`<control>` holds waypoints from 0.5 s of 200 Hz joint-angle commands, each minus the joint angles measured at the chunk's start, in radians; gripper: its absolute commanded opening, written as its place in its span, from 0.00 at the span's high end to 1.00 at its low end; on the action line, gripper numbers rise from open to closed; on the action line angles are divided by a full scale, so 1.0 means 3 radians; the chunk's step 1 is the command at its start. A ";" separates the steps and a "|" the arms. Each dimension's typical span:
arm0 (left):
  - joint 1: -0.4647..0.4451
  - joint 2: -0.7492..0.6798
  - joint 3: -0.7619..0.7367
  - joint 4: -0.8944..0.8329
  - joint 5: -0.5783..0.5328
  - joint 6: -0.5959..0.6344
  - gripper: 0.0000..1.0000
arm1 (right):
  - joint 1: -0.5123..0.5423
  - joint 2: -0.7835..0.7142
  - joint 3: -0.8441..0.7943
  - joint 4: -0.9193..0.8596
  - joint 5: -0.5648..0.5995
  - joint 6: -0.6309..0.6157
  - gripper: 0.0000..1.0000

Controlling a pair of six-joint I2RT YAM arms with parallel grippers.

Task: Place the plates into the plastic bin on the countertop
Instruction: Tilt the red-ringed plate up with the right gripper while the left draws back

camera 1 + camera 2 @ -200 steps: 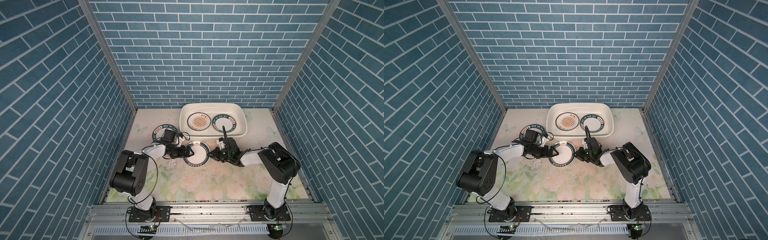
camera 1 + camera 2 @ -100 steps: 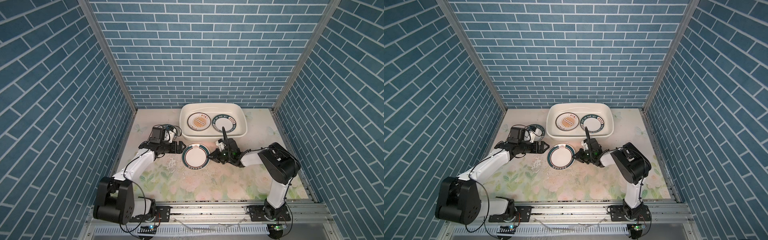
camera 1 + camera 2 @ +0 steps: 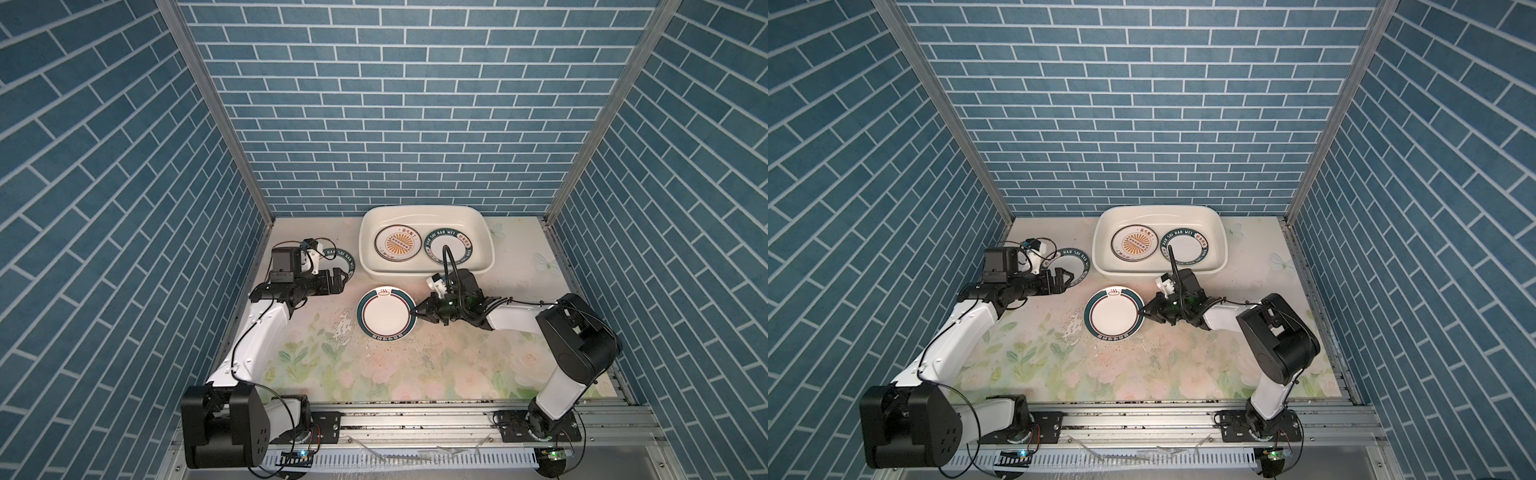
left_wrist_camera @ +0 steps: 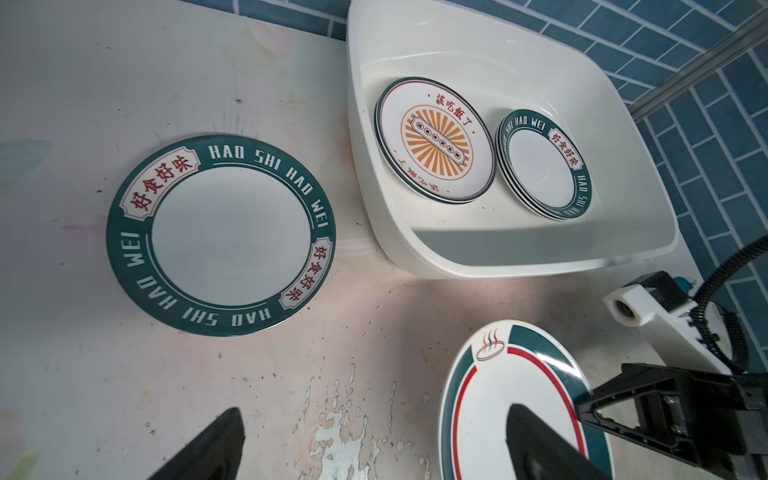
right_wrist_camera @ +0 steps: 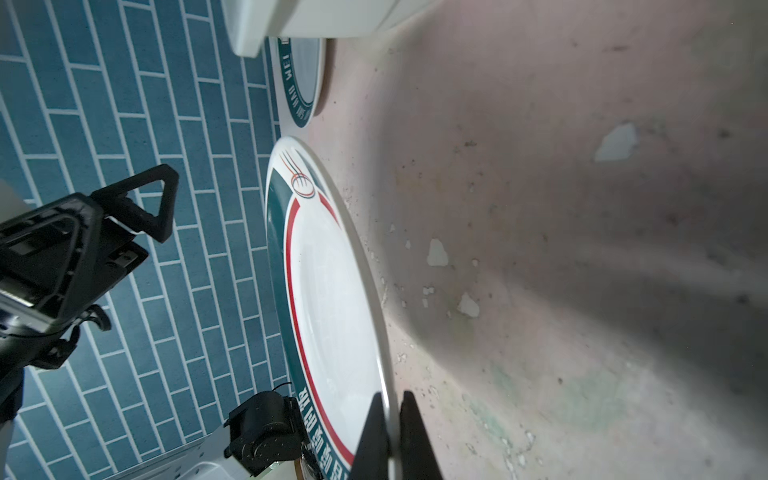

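A white plate with a teal rim and red ring [image 3: 385, 312] [image 3: 1114, 313] [image 4: 490, 386] [image 5: 332, 291] is held just above mid-countertop [image 3: 395, 374]. My right gripper [image 3: 417, 312] [image 3: 1144, 311] [image 5: 390, 395] is shut on its right rim. My left gripper [image 3: 343, 279] [image 3: 1065, 279] [image 4: 374, 411] hangs open and empty to the plate's left. It partly covers a lettered teal-rimmed plate [image 3: 338, 259] [image 3: 1073, 259] [image 4: 220, 237] [image 5: 301, 70] lying flat. The plastic bin [image 3: 428, 274] [image 3: 1158, 272] [image 4: 498, 245] holds a sunburst plate stack [image 3: 398, 244] [image 4: 436, 141] and a lettered teal stack [image 3: 451, 251] [image 4: 544, 164].
Blue brick-patterned walls [image 3: 415, 124] close in the back and both sides. The bin stands against the back wall. A metal rail [image 3: 415, 419] runs along the front edge with both arm bases on it. Worn, peeling patches [image 3: 343, 328] mark the countertop left of the held plate.
The left gripper let go of the red-ringed plate's left edge and drew back to the left, toward the lettered plate. The right gripper stayed shut on the plate's right rim.
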 commanded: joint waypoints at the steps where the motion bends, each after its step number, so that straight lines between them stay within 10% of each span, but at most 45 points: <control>1: 0.0119 -0.0087 0.0083 -0.0084 0.0040 0.0031 0.00 | 0.0017 -0.0228 0.0270 -0.0304 -0.0154 -0.0152 1.00; 100: 0.0231 -0.0356 0.0032 -0.0061 0.0349 0.0039 0.00 | -0.0103 0.0455 0.2357 -0.1727 -0.0450 -0.0712 1.00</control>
